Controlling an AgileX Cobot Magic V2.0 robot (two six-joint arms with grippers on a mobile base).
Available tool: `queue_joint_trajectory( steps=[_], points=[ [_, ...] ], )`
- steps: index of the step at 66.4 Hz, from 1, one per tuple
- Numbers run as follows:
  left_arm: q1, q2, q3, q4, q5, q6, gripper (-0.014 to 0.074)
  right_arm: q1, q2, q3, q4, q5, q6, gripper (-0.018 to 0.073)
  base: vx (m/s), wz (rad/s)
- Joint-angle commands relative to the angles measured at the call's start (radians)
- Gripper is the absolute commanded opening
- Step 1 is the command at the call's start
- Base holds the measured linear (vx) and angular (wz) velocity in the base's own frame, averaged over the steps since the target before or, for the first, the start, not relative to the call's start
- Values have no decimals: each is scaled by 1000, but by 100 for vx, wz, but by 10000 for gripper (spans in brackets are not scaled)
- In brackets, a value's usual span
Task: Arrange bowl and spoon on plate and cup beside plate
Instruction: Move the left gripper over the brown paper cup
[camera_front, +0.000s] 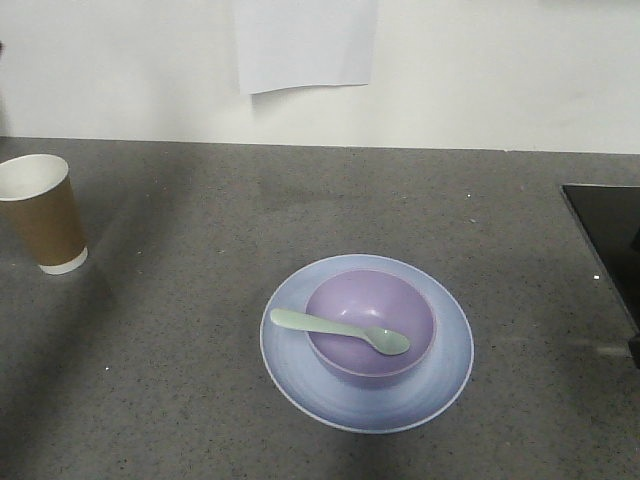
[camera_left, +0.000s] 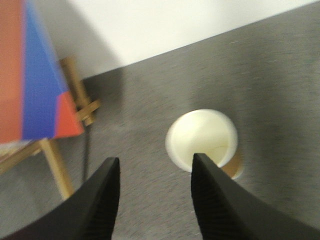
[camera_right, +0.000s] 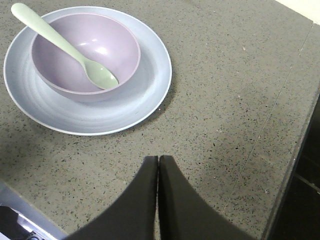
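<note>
lavender bowl (camera_front: 370, 323) sitting on the pale blue plate (camera_front: 366, 343), mint spoon (camera_front: 340, 331) resting across the bowl, brown cup (camera_front: 42, 213) way off from the plate and blurry in the wrist view, left tool (camera_left: 156, 167) spread apart above the cup, right tool (camera_right: 158, 162) clenched with nothing in it

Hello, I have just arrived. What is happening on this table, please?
The bowl sits on the plate, with the spoon resting in the bowl. The cup stands upright, far from the plate. The left end effector is open above the cup. The right end effector is shut and holds nothing.
</note>
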Motion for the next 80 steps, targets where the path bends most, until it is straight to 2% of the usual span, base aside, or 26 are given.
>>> queue_joint_trajectory(
  steps=[1,4,9,21,34,40,45,54,59,80],
  points=[
    [95,-33,-29,33,-28,-15,317,-2,1,-24,11,-64,4,-6,0,0],
    [152,-30,-29,21,-49,-15,317,-2,1,-24,11,-64,4,-6,0,0],
    [210,-21,-29,-34,-93,-14,317,-2,1,-24,11,-64,4,-6,0,0],
    [332,28,-29,-295,-228,11,317,-2,1,-24,23,-63,4,-6,0,0],
    [431,154,-29,-550,-226,91,317,-2,1,-24,54,-60,4,-6,0,0],
    [451,209,-29,-659,-212,136,317,-2,1,-24,54,-57,4,-6,0,0],
    [453,244,-29,-718,-207,147,317,-2,1,-24,57,-57,4,-6,0,0],
    [453,275,-29,-770,-207,150,317,-2,1,-24,65,-49,4,-6,0,0],
    [453,282,-29,-774,-210,154,317,-2,1,-24,67,-38,4,-6,0,0],
    [453,295,-30,-678,-227,150,317,-2,1,-24,88,-28,4,-6,0,0]
  ],
)
